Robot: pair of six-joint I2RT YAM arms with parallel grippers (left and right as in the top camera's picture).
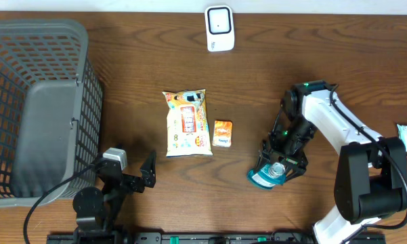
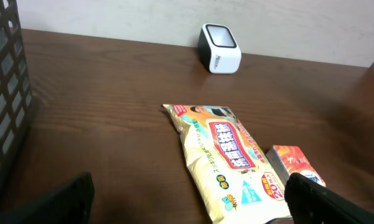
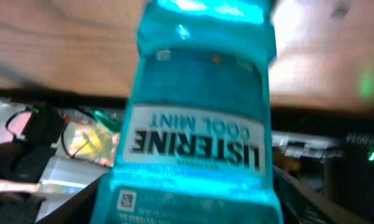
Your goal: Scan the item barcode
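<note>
Two tools, one of them busy. The right tool straddles the blue mouthwash bottle at the front right of the tabletop, well apart from the white scanner at the far edge. I cannot tell whether it is pressing on the bottle or only standing around it. The left tool hangs wide open, holding nothing. The step in hand looks like the release. Next the right tool needs to pull away, leaving the bottle on the tabletop.

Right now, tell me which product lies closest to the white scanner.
The yellow pouch: its upper end reaches nearest the scanner, while the orange box and teal bottle lie farther off.
</note>
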